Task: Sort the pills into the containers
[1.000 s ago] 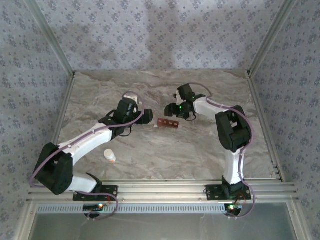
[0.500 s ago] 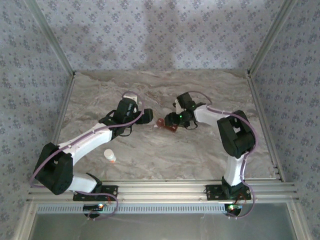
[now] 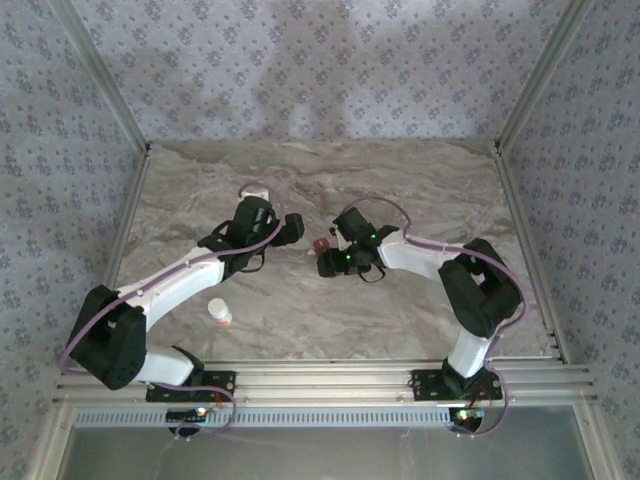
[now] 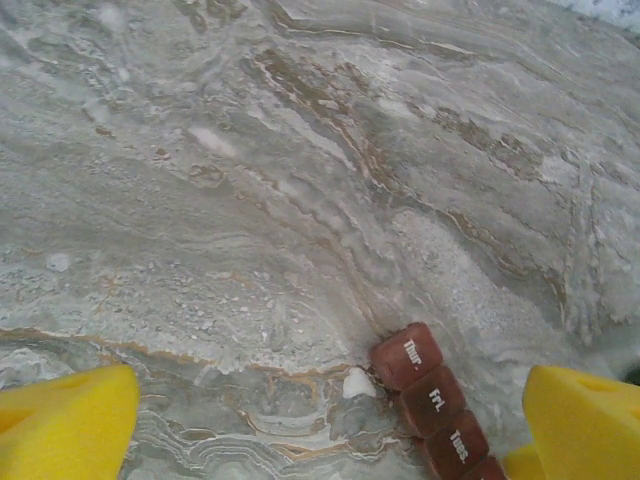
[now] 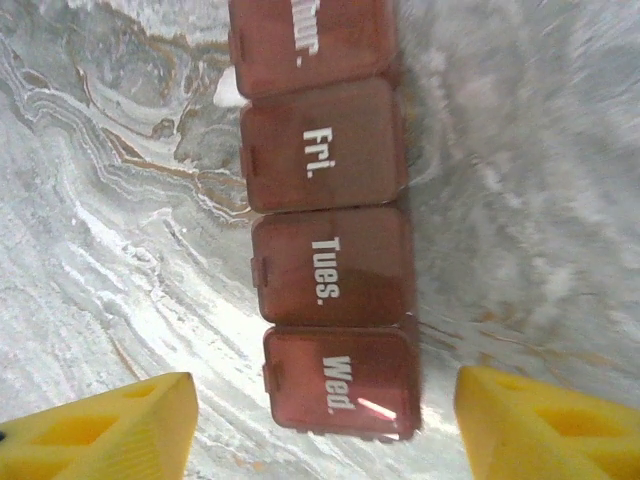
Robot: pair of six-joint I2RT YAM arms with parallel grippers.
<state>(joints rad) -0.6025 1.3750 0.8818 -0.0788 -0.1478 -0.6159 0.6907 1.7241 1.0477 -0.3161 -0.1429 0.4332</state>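
The containers (image 5: 328,240) are a dark red strip of closed lidded compartments marked Thur, Fri, Tues and Wed. My right gripper (image 5: 325,428) is open, its yellow fingertips (image 5: 100,432) on either side of the Wed compartment with a gap on each side. A white pill (image 5: 228,88) lies on the table against the Thur end. In the left wrist view the same pill (image 4: 357,383) sits beside the containers (image 4: 432,400), and my left gripper (image 4: 330,430) is open just short of them. From above, the right gripper (image 3: 330,258) covers most of the containers (image 3: 321,243), with the left gripper (image 3: 295,230) close on their left.
A small white bottle (image 3: 219,312) with an orange-red band lies on the marble table (image 3: 420,190) near the left arm's forearm. Patterned walls and metal frame rails close the table in on three sides.
My right gripper has swung left and nearer, coming down over the containers and hiding most of them from above; its jaws have widened slightly. The left arm has hardly moved.
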